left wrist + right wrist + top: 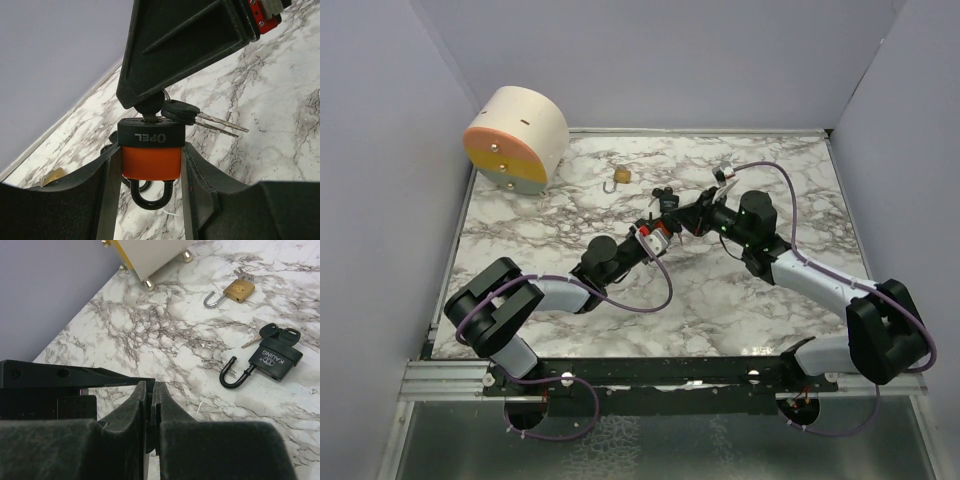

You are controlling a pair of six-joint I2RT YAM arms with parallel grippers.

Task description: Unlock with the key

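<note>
My left gripper (150,149) is shut on an orange and black OPEL padlock (151,160), its jaws pressed against both sides of the body. The black shackle (150,197) hangs below with both legs in the body. My right gripper (150,388) is shut on the key, whose blade (150,111) sits in the keyhole on the padlock's top. Spare keys (205,120) dangle from the ring beside it. In the top view the two grippers, left (655,238) and right (680,220), meet above the table's middle.
A black KAIJING padlock (274,360) with an open shackle and keys lies on the marble just beyond the grippers (665,200). A brass padlock (238,290), also open, lies farther back (619,176). A round cream and orange box (515,140) stands at the back left.
</note>
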